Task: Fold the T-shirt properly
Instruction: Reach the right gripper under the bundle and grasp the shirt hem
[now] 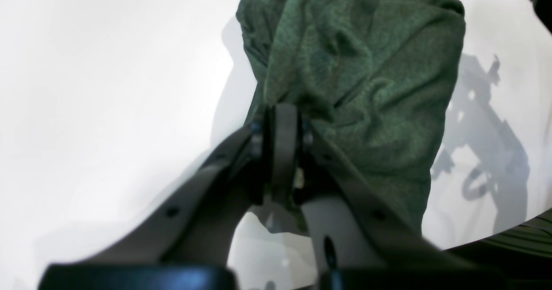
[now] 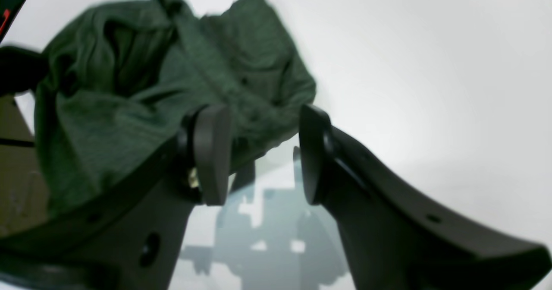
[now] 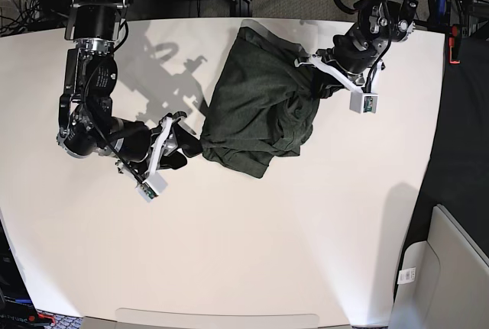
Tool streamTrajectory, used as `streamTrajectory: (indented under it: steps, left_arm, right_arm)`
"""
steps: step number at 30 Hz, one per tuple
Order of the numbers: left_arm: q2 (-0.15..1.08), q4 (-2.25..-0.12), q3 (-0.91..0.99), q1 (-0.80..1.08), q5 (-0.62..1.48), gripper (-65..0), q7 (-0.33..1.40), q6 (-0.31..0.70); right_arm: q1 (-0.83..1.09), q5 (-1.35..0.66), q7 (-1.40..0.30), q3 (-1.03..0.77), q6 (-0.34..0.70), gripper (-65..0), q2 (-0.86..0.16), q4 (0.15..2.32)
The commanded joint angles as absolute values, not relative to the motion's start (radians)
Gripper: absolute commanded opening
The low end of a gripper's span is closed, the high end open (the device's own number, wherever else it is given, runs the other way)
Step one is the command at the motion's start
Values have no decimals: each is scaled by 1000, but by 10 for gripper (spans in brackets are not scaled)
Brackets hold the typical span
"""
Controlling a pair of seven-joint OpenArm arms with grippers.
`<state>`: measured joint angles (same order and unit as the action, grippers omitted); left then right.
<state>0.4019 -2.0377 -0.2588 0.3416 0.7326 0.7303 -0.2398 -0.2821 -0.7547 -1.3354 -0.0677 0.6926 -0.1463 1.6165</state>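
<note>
— Near the far edge of the white table [image 3: 306,253], a little past its middle, I've got the dark heathered olive-green knit T-shirt [image 3: 263,104] lying in a rumpled heap, partly doubled over itself.

— Where's your left gripper?

— The left gripper [image 1: 282,121] is at the shirt's side nearest the table's right edge, as the base camera looks at it. From its wrist camera I see the two jaws pressed together, clenched on a pinch of the green fabric, with the cloth rising in folds just beyond the tips.

— And the other one?

— The right gripper [image 2: 258,152] sits at the opposite side, by the shirt's near left corner. Its jaws stand apart with bare table showing between the pads [image 2: 211,152]; nothing is gripped. The shirt's edge lies just beyond the tips, and I can't tell whether the left pad touches the cloth.

— Any of it lifted?

— The part at the left gripper looks raised off the table; the rest rests on it.
</note>
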Motion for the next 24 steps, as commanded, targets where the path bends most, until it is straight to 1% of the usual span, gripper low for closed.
streamTrajectory:
  steps: [1,5,10,14,16,19,22,24]
  left_arm:
    - [410,-2048,-252,343,731,-642,716,-239]
    - [412,-2043,-236,374,730,-642,716,-239]
    - [410,-2043,-176,417,730,-642,716,-239]
    - [410,-2040,-160,433,730,-642,716,-239]
    - [409,-2040,-160,433,730,-642,716,-239]
    - [409,-2040,-160,433,730,-642,716,-239]
    - [409,-2040,-160,432,730,-642,716,-239]
    - [409,-2040,-160,430,730,-642,716,-239]
  right_arm:
    - [-311,-769,-1314,-70,698,-407,-151,1630]
    - [-337,-740,-1288,-68,698,-407,-143,1615]
    - [-401,-736,-1288,-65,698,-407,-104,1544]
    - [-466,-722,-1242,15,698,-406,-97,1492]
    - [-498,-668,-1231,64,698,-406,-91,1491]
    - [-542,-550,-1230,148,698,-406,-45,1491]
    - [-593,-424,-1207,263,698,-406,-12,1481]
    - [-622,-355,-1178,343,698,-405,-10,1469]
